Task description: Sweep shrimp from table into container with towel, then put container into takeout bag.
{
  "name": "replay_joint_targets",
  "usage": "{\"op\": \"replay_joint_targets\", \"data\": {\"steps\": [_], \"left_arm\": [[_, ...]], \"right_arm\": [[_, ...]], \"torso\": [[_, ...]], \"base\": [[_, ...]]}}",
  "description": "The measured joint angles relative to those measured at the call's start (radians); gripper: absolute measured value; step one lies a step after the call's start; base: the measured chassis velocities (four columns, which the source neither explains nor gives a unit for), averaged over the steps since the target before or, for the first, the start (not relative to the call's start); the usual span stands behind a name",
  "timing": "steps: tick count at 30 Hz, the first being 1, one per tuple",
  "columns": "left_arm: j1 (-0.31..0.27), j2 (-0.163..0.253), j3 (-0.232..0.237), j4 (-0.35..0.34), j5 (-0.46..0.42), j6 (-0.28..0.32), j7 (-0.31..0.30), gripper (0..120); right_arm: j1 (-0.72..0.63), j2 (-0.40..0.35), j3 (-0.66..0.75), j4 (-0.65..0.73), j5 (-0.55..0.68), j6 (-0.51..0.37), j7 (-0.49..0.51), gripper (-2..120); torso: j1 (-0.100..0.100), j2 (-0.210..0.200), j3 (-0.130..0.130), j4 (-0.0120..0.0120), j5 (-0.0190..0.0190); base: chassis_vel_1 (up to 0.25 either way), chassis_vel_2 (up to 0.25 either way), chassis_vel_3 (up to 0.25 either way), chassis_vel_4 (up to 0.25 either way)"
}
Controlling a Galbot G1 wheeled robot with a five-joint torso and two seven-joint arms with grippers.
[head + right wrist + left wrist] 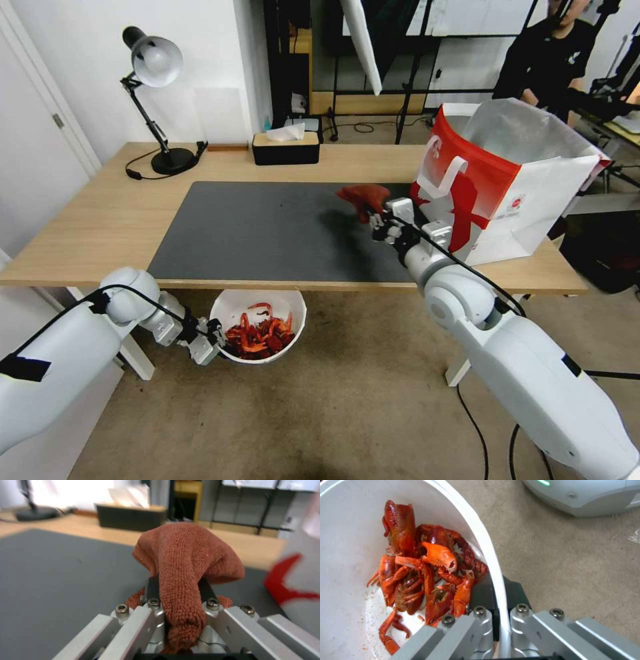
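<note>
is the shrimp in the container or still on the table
In the container: the shrimp sits piled inside, gripped at the rim below the table edge.

Red shrimp (259, 337) heaped in white container (233, 307) (below table (93, 220) edge)

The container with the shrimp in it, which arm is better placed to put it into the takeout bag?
Probably the left. The left gripper already clamps the container rim below the table edge, shrimp inside. The right gripper sits nearer the takeout bag, but it holds the towel.
</note>
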Motion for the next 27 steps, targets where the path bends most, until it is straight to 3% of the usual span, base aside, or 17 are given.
{"op": "replay_joint_targets", "data": {"steps": [7, 9, 11, 16, 17, 24, 27], "left_arm": [[0.006, -0.001, -0.001, -0.004, 0.002, 0.0, 0.0, 0], [0.007, -0.002, -0.001, -0.004, 0.003, 0.0, 0.0, 0], [0.008, -0.002, -0.001, -0.004, 0.004, 0.0, 0.0, 0], [0.008, -0.002, -0.001, -0.004, 0.004, 0.0, 0.0, 0], [0.01, 0.0, -0.001, -0.007, 0.004, 0.0, 0.0, 0], [0.016, 0.004, -0.001, -0.009, 0.006, 0.0, 0.0, 0], [0.022, 0.005, 0.0, -0.014, 0.007, 0.0, 0.001, 0]], "right_arm": [[-0.04, -0.013, 0.016, 0.023, -0.003, -0.051, 0.036, 5], [-0.049, -0.013, 0.019, 0.025, -0.004, -0.059, 0.04, 7], [-0.059, -0.013, 0.022, 0.025, -0.005, -0.07, 0.046, 16], [-0.059, -0.013, 0.023, 0.025, -0.005, -0.071, 0.046, 16], [-0.071, -0.012, 0.027, 0.026, -0.002, -0.095, 0.045, 38], [-0.086, -0.007, 0.03, 0.038, -0.002, -0.163, 0.049, 62], [-0.084, -0.002, 0.019, 0.053, -0.006, -0.218, 0.123, 79]], "torso": [[0.0, 0.0, 0.0, -0.0001, 0.0], [0.0, 0.0, 0.0, -0.0001, 0.0001], [0.0, 0.0, 0.0, 0.0, 0.0], [0.0, 0.0, 0.0, 0.0, 0.0], [0.0, 0.0, 0.0, 0.0, 0.0], [0.0, 0.0, 0.0, 0.0, -0.0001], [0.0, 0.0, 0.0, 0.0, 0.0]], "base": [[0.0, 0.0, 0.0, 0.0], [0.0, 0.0, 0.0, 0.0], [0.0, 0.0, 0.0, 0.0], [0.0, 0.0, 0.0, 0.0], [0.0, 0.0, 0.0, 0.0], [0.0, 0.0, 0.0, 0.0], [0.0, 0.0, 0.0, 0.0]]}}
